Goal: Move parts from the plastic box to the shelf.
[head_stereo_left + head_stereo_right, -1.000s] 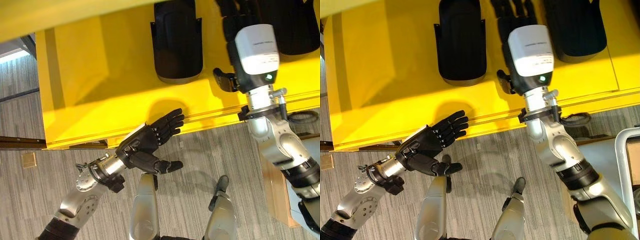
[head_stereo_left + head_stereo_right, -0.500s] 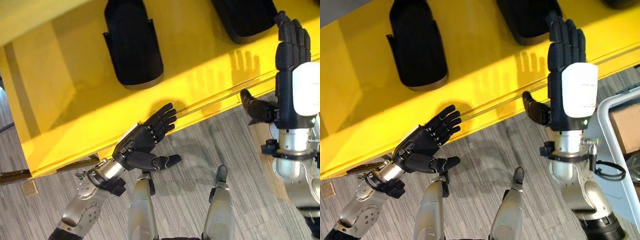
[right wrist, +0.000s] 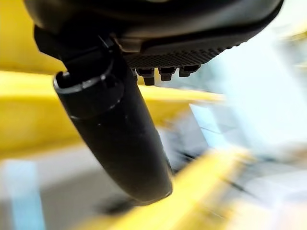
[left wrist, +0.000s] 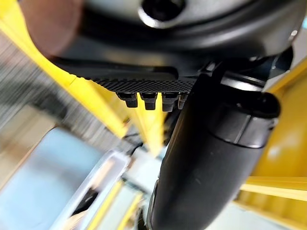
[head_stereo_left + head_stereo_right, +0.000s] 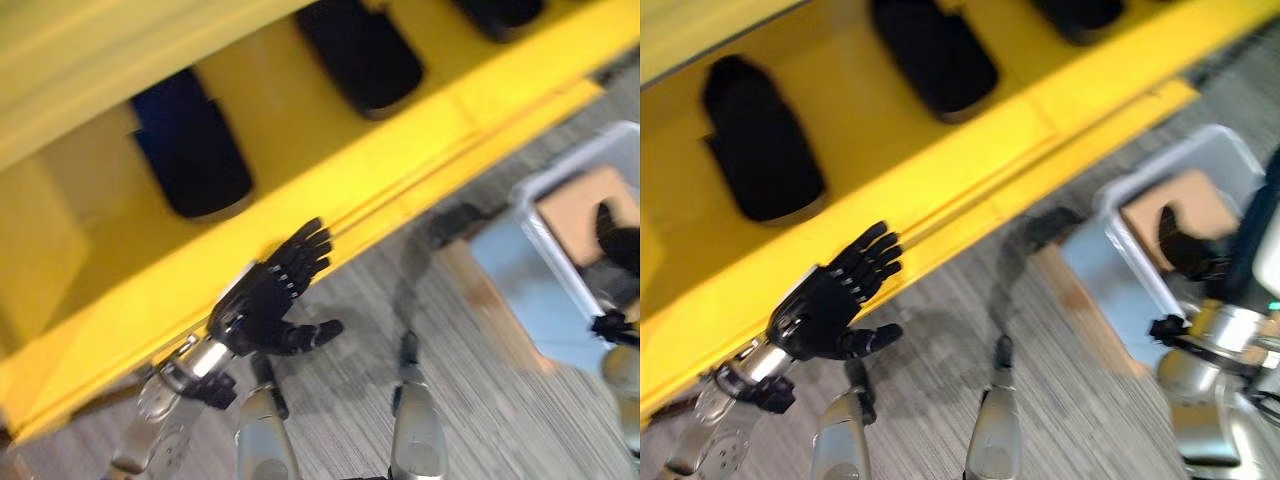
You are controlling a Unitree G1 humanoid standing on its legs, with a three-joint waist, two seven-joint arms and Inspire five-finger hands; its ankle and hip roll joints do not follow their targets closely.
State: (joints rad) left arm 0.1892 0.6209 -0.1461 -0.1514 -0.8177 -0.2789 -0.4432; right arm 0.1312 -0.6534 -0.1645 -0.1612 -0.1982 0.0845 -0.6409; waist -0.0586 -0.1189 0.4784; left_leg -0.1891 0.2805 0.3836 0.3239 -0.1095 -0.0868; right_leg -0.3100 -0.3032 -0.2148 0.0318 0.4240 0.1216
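Note:
A yellow shelf (image 5: 420, 130) runs across the top and bears three black parts, one at the left (image 5: 195, 150), one in the middle (image 5: 360, 50) and one at the far right (image 5: 500, 10). My left hand (image 5: 265, 300) is open, fingers straight, just below the shelf's front edge and holding nothing. At the right stands the pale plastic box (image 5: 1180, 150) with a brown piece (image 5: 1160, 205) inside. My right hand (image 5: 1250, 225) hovers over the box, fingers straight and thumb spread, empty.
A wooden board (image 5: 490, 310) edges the box on its left side. Grey striped floor (image 5: 340, 400) lies between the shelf and the box.
The view has swung right, bringing the box in. My right hand has drawn back from the shelf to above the box. The left hand stays open by the shelf edge.

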